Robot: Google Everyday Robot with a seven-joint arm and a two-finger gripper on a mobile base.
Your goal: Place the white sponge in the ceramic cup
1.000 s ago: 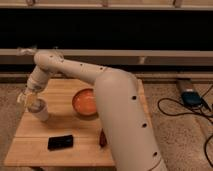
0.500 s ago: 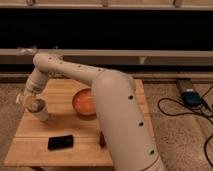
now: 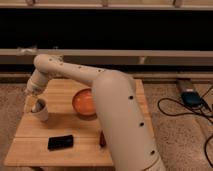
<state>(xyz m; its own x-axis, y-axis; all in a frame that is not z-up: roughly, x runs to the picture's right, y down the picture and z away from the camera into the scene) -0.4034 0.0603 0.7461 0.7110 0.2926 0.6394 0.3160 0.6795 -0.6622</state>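
The small white ceramic cup stands on the left part of the wooden table. My gripper hangs from the white arm right at the cup's mouth, its tip down at the rim. Something greyish shows at the cup's opening under the gripper, and I cannot tell whether it is the gripper or the white sponge. The white sponge does not show anywhere else on the table.
A wide orange bowl sits at the table's middle, right of the cup. A flat black object lies near the front edge. A small dark red thing lies beside my arm. Cables and a blue box lie on the floor at right.
The gripper stays at the cup's mouth, shifted only very slightly. The cup, bowl and black object have not moved.
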